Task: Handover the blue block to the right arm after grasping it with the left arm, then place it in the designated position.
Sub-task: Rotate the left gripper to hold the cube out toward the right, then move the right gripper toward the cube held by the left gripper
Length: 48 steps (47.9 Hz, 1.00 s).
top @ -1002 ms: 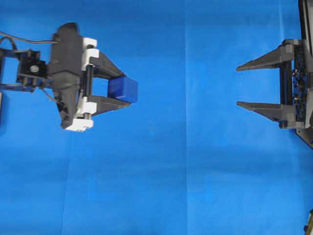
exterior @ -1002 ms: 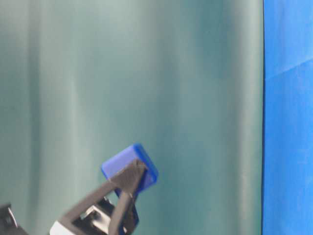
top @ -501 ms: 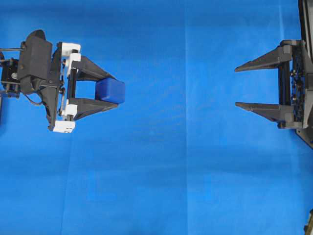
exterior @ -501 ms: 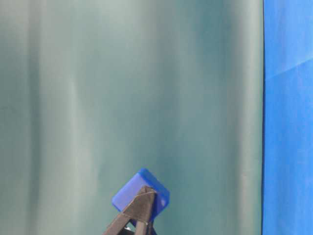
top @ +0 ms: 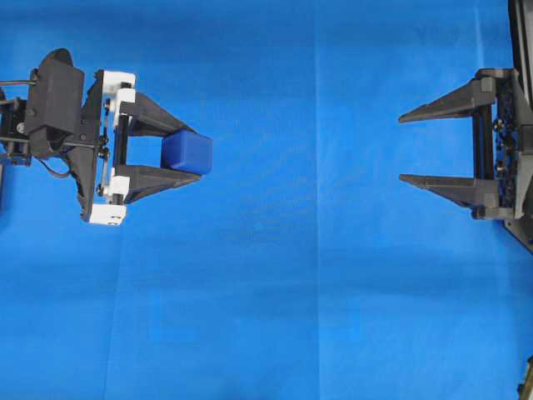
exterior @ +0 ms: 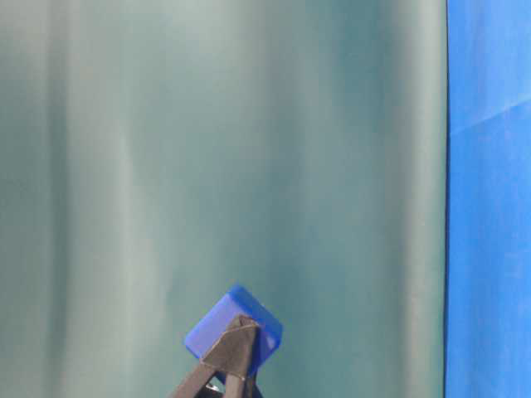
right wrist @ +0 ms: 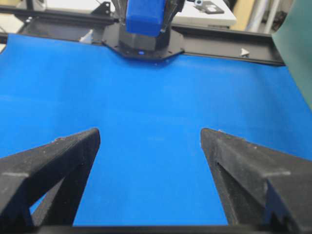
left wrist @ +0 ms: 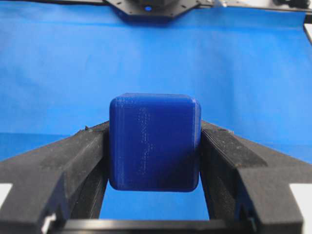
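The blue block [top: 186,153] is a small dark-blue cube with rounded edges, clamped between the black fingers of my left gripper [top: 188,155] at the left of the overhead view. The left wrist view shows the block [left wrist: 154,141] pressed between both fingers, raised off the blue cloth [left wrist: 73,73]. From table level the block [exterior: 235,329] sits above the finger tips. My right gripper [top: 401,147] stands open at the far right, pointing left, with nothing between its fingers [right wrist: 73,156]. From the right wrist the block [right wrist: 145,17] shows far off at the top. The designated position shows no mark on the cloth [top: 275,275].
A grey-green curtain [exterior: 224,149] fills the table-level view, with blue cloth [exterior: 489,207] along its right side. A black frame rail [right wrist: 219,46] borders the cloth's far end behind the left arm's base [right wrist: 144,46].
My left gripper has drawn back to the left and sunk lower with the block still in it, then nearly stopped. The right gripper has stayed in place, open.
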{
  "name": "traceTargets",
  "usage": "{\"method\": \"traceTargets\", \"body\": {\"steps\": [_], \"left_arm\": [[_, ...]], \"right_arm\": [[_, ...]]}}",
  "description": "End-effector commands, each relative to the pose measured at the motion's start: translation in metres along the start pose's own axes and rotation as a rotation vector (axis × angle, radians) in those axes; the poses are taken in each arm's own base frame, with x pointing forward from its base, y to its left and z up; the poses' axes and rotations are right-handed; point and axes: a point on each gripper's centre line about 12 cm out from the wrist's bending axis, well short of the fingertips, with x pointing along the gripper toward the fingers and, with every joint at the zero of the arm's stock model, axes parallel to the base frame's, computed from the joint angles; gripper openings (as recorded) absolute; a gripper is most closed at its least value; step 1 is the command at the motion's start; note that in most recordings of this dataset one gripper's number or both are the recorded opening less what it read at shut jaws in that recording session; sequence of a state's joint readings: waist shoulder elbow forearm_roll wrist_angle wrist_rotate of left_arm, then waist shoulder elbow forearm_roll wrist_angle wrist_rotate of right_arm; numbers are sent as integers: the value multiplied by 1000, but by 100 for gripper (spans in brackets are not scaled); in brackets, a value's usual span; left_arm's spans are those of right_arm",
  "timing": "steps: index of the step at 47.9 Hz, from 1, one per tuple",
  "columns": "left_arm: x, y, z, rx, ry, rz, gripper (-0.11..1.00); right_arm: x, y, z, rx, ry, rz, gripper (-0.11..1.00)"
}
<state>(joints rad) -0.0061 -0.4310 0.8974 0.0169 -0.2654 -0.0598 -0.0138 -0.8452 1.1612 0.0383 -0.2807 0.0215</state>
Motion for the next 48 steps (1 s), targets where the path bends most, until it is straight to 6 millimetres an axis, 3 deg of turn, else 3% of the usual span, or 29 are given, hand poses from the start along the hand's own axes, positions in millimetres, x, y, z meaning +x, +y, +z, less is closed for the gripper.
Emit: {"method": "traceTargets", "body": {"steps": [1, 7, 21, 39, 48], "left_arm": [[-2, 0, 11, 0, -40, 0, 46], [-2, 0, 11, 0, -40, 0, 46], [-2, 0, 11, -6, -41, 0, 46], [-2, 0, 11, -9, -41, 0, 46], [-3, 0, 12, -9, -45, 0, 46]], "right_arm": [[3, 1, 14, -6, -41, 2, 97], [5, 2, 22, -82, -54, 12, 97], [8, 9, 34, -490, -23, 55, 97], [15, 14, 33, -1064, -18, 105, 97], [16, 13, 36, -1210, -7, 105, 97]]}}
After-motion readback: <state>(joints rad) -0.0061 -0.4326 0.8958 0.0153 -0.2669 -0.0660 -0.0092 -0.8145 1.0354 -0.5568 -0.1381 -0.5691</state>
